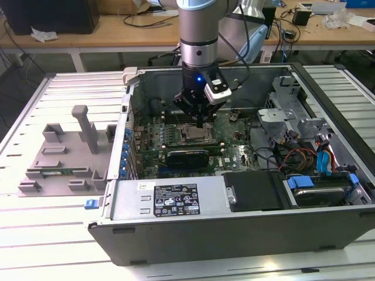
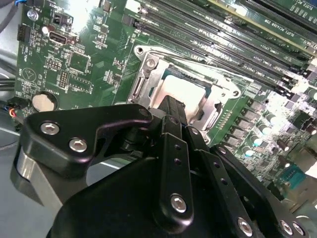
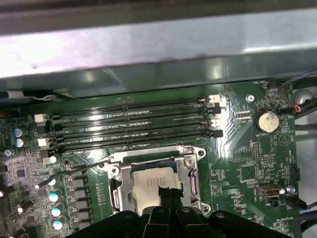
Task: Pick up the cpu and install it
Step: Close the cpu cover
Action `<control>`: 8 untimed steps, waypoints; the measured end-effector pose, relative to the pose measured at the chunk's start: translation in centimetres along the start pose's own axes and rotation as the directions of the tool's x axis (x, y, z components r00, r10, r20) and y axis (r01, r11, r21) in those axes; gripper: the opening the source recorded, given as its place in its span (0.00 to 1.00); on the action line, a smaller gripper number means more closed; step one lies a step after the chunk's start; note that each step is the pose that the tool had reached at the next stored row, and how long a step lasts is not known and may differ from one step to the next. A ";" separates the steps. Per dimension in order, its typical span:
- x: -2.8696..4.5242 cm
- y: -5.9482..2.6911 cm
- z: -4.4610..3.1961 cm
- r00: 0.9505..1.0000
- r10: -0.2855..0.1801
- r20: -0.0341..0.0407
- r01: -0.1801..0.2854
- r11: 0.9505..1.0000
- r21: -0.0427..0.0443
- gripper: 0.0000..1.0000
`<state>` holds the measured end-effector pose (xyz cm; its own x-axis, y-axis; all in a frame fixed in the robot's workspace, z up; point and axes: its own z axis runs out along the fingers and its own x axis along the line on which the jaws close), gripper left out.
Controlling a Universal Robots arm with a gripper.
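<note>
The cpu (image 3: 151,181) is a small square chip with a shiny silver top. It lies flat inside the metal-framed socket (image 3: 116,171) on the green motherboard, and shows in the exterior view (image 1: 195,136) and the second wrist view (image 2: 185,91) too. My gripper (image 1: 202,124) hangs straight down into the open computer case, right over the socket. Its black fingers come together in one narrow tip (image 2: 173,105) at the cpu's top face (image 3: 166,192). I cannot tell whether the tip touches the chip. Nothing is held between the fingers.
Long black memory slots (image 3: 129,124) run beside the socket, and a coin battery (image 3: 266,120) sits further along the board. The case's metal wall (image 3: 148,44) rises behind them. A grey fixture plate (image 1: 64,158) lies at the exterior view's left, and drive cages and cables (image 1: 304,134) at its right.
</note>
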<state>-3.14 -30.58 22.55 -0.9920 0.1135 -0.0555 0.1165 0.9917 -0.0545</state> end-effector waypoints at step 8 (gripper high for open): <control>0.35 -0.79 0.59 0.998 -0.066 0.003 0.066 0.998 -0.012 0.11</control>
<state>-3.55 -31.36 21.99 -0.9973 0.0480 -0.0549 0.0506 0.9976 -0.0464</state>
